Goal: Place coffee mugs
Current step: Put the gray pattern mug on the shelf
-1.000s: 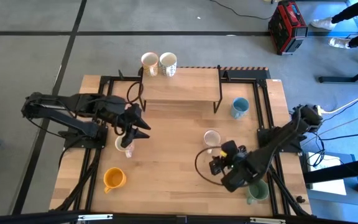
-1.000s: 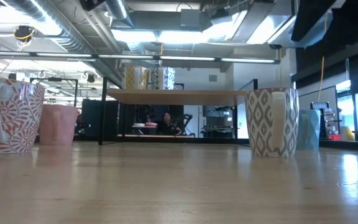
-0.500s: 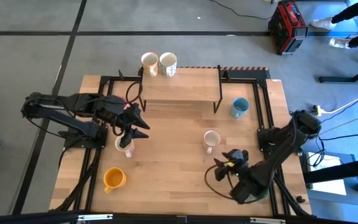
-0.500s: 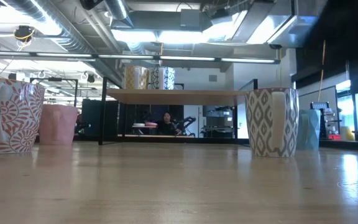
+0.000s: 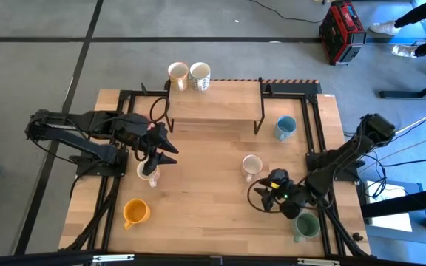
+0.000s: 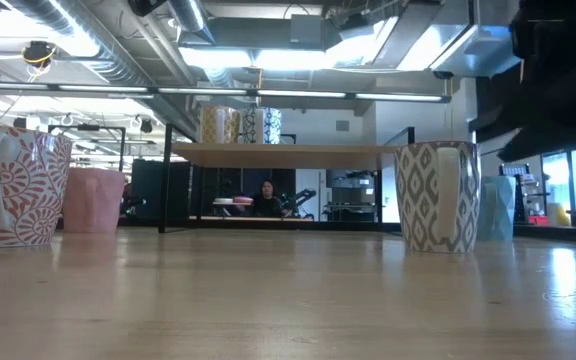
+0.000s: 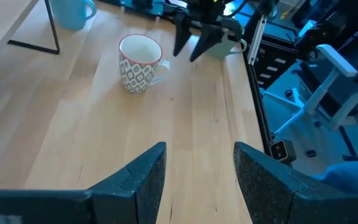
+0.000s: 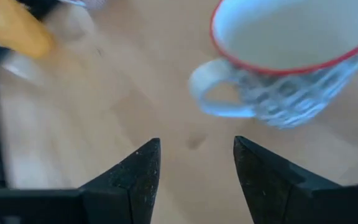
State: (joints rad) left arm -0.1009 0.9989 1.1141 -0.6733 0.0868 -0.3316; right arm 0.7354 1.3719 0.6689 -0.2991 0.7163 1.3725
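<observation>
While the right gripper [image 5: 263, 198] hovers wide-jawed, the patterned mug [image 5: 251, 165] stands just beyond it (handle toward the fingers), untouched.

One camera hangs above and looks straight down on the whole desk [image 5: 220, 192], both arms and the floor around it. A second sits at desk-top height, very near the wood, facing level across it into the room beyond. Each wrist camera looks forward past its own arm's two dark fingers: the left one over a wide stretch of desk, the right one from close above the wood. The red-rimmed patterned mug [image 5: 251, 165] shows in all four views, and the raised shelf [image 5: 214, 102] in the overhead and low views.
</observation>
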